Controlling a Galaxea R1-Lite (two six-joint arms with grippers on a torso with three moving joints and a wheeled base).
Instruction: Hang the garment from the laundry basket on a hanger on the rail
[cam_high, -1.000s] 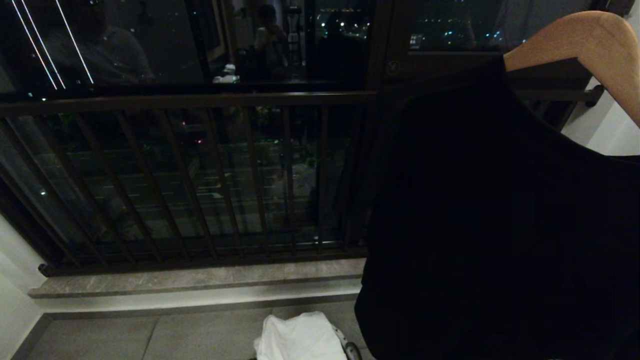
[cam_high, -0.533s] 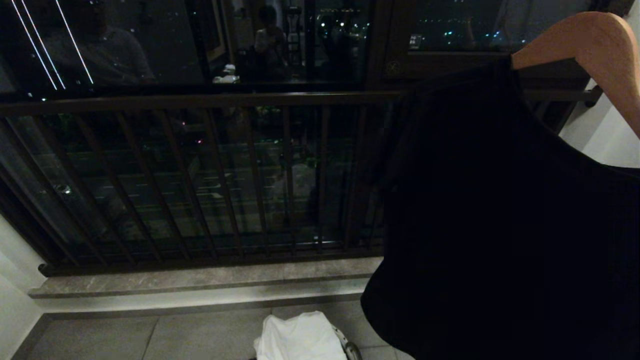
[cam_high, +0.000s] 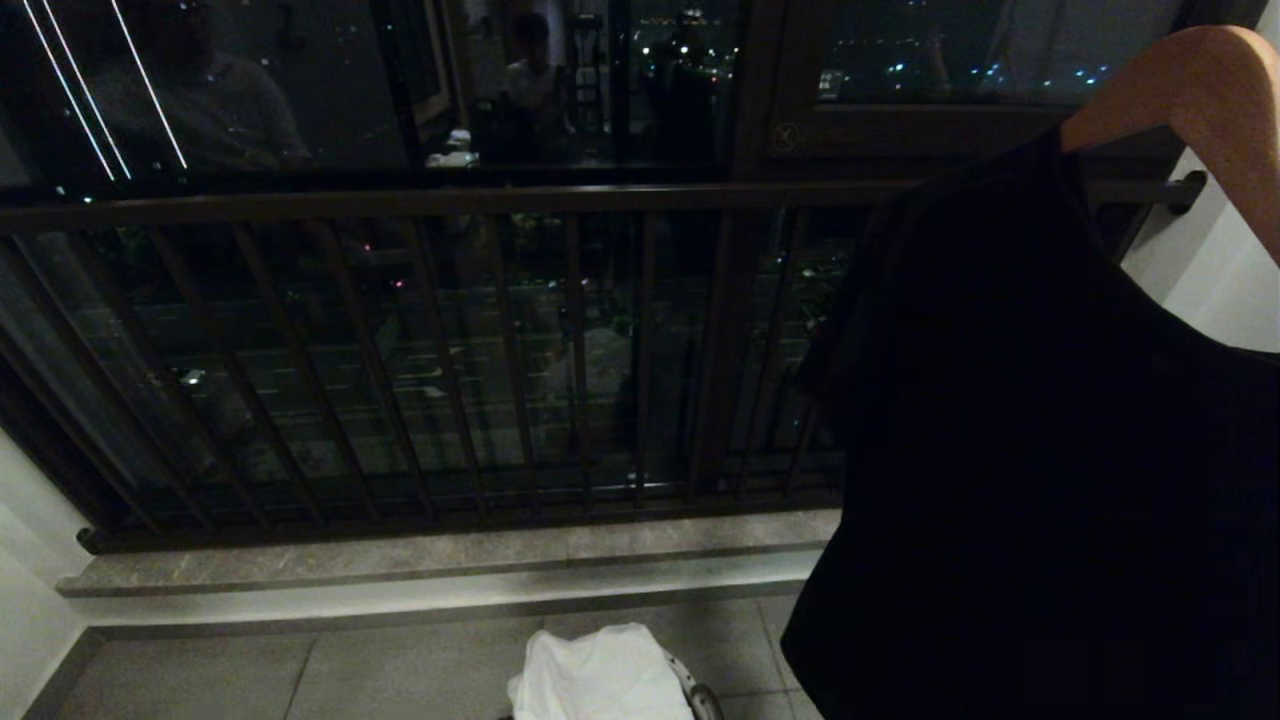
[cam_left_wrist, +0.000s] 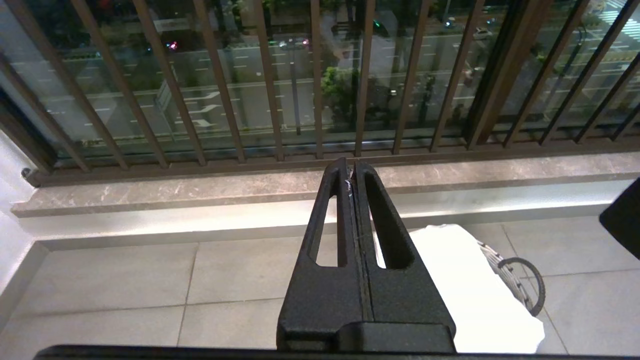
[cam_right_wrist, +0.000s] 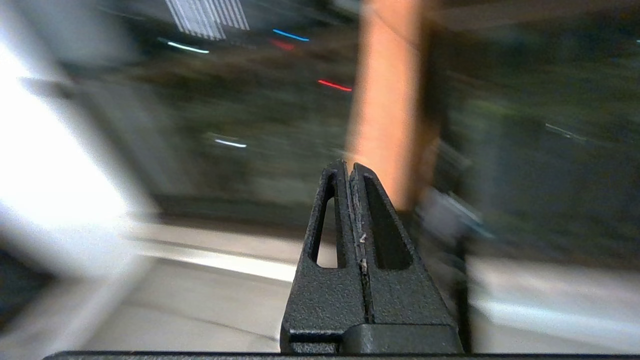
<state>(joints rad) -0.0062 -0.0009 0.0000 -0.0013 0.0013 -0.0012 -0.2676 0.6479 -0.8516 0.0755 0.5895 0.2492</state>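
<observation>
1. The left gripper (cam_left_wrist: 351, 167) has two matte black fingers with a grainy, speckled finish.
2. Each finger (cam_left_wrist: 330, 220) tapers toward its tip and carries one long slot with rounded ends.
3. Behind the fingers sits a squared black base block.
4. The right gripper (cam_right_wrist: 348, 170) matches it: black, textured and slotted, with pale flecks along the seam between its fingers.

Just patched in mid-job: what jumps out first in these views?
A big black garment on a wooden hanger fills the right of the head view, in front of the dark balcony railing. Low at centre, a white cloth lies over the laundry basket on the tiled floor. The left tool is shut, pointing toward the railing above the basket.
</observation>
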